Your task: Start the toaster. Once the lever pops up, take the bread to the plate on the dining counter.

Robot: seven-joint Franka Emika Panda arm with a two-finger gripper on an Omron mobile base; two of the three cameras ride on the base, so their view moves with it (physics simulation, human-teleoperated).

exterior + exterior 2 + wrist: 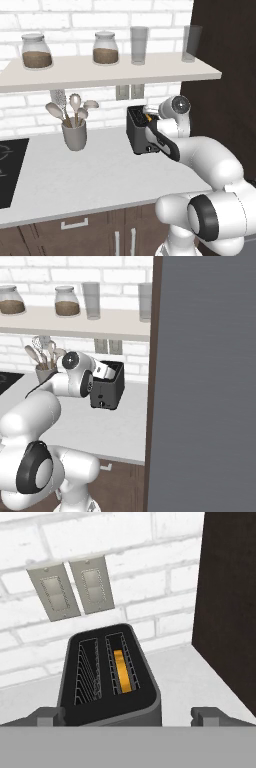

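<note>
My pincer (129, 716) sits spread wide, empty, at frame bottom above the toaster (107, 679); here I see bread (122, 672) sunk in its right-hand slot.

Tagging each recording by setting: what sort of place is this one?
A rendered home kitchen, most likely: a toaster on a grey worktop below a white brick wall, a crock of utensils, and jars on a shelf.

White arm bent forward, hand (128, 716) angled down, fingers spread wide apart
</note>
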